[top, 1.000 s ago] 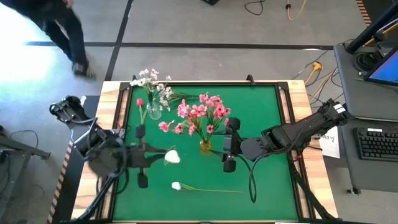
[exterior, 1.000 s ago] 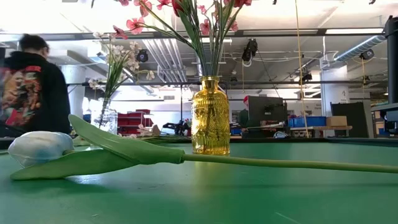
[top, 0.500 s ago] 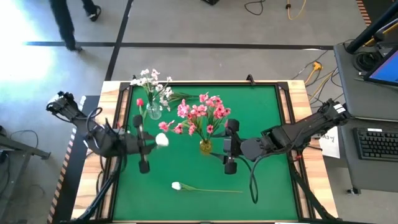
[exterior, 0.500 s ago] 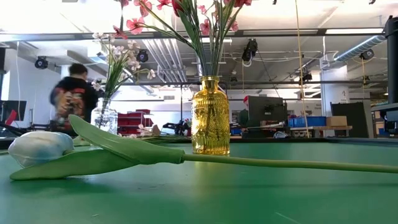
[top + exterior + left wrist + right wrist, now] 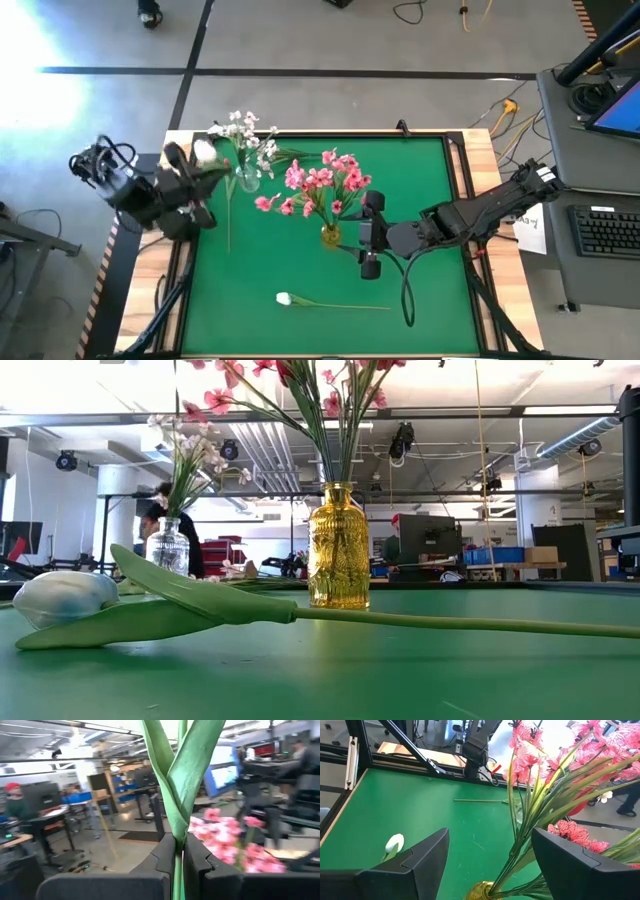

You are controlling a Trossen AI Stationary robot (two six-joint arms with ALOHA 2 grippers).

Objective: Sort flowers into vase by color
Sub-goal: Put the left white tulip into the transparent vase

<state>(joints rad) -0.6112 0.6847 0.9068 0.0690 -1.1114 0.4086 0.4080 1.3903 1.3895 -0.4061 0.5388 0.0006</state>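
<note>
We see left gripper [image 5: 203,166] raised at upper left of high view, clenched on green-stemmed white tulip [image 5: 205,152]. Right gripper [image 5: 368,232] released, hovering beside yellow glass vase [image 5: 330,236], centre.

High: overhead, straight down on whole table [image 5: 420,300] | Low: table height, level, close behind lying white tulip [image 5: 60,600], facing amber vase [image 5: 338,546] | Wrists: along own fingers; right shares amber vase, pink sprays [image 5: 580,775].
</note>
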